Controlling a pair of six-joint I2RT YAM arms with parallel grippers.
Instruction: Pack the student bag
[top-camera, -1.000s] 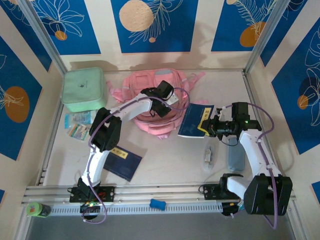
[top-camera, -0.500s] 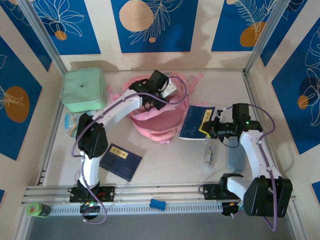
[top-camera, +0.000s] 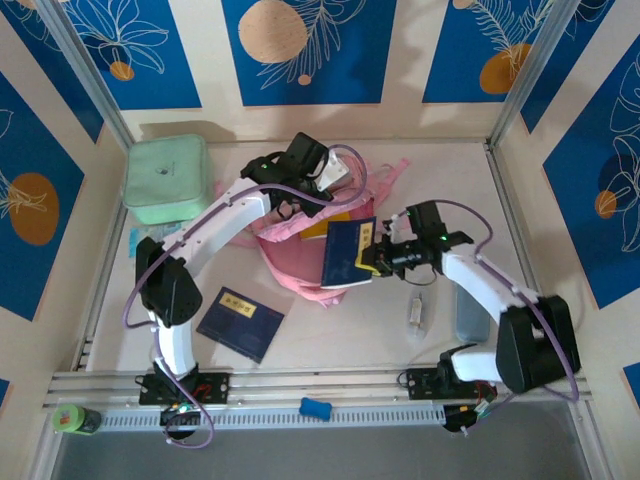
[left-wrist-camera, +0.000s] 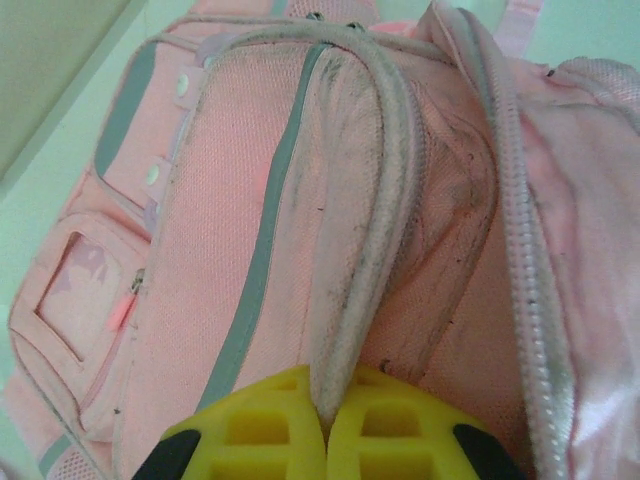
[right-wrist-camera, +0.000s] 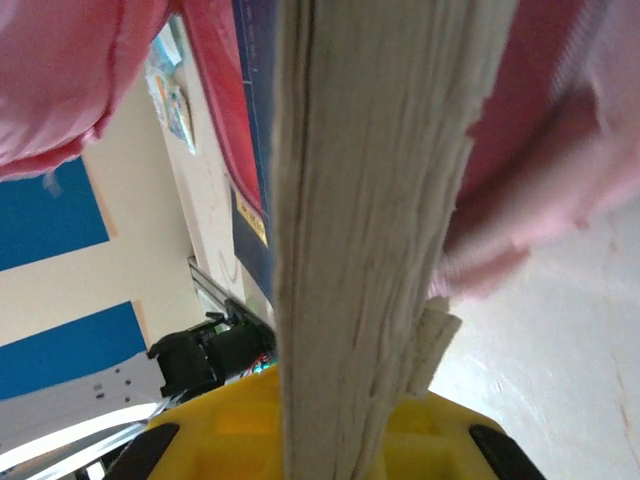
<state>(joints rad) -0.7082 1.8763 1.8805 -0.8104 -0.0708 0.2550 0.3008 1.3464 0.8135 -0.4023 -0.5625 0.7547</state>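
Your left hand (left-wrist-camera: 325, 415) is pinching the pale piping (left-wrist-camera: 372, 250) of the large soft pink fabric backpack (top-camera: 292, 258), which is lying mid-worktop (top-camera: 350, 335). Your right hand (top-camera: 385, 257) is clamping a thick dark blue book (top-camera: 343, 252), its far edge pushing in among the pink fabric.

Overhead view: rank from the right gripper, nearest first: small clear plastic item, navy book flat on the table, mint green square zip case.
From the right gripper:
1. Small clear plastic item, just nearer the bases.
2. Navy book flat on the table, near left.
3. Mint green square zip case, far-left corner.
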